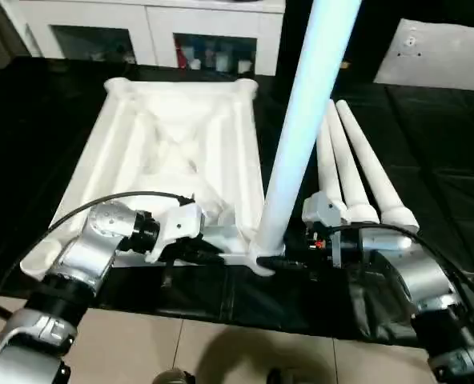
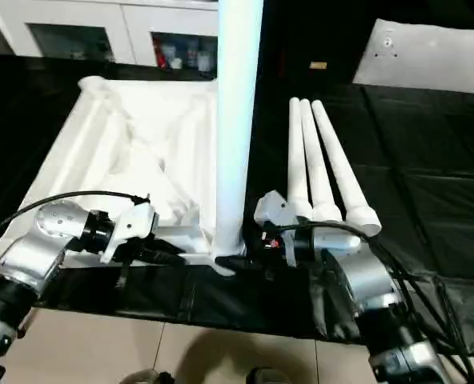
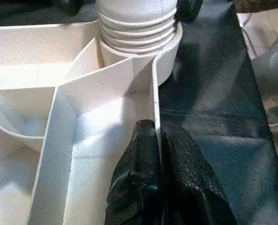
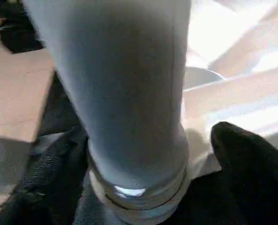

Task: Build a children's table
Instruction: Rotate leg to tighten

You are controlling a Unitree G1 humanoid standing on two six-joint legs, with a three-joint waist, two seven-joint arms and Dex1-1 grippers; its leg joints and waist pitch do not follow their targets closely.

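The counter [image 1: 429, 152] is covered with black sheeting, with tiled floor [image 1: 221, 352] at its near edge. White cabinets [image 1: 149, 32] stand along the back of the room, and a white panel [image 1: 437, 52] stands behind the counter's far edge, at the right.

The top [image 1: 173, 152] lies upside down on the counter, ribbed underside up. One leg [image 1: 301, 120] stands upright in the near right corner socket [image 3: 169, 51], its threaded end seated there.

Left gripper [image 3: 158, 140]: jaws closed on the top's near rim [image 3: 155, 98], one finger each side, beside the socket.

Right gripper [image 4: 143, 159]: jaws wide, one finger [image 4: 244, 159] each side of the leg's base; contact cannot be told.

Count: one top, one leg fitted, three loose legs [image 2: 321, 168] lying side by side on the counter to the right of the top.
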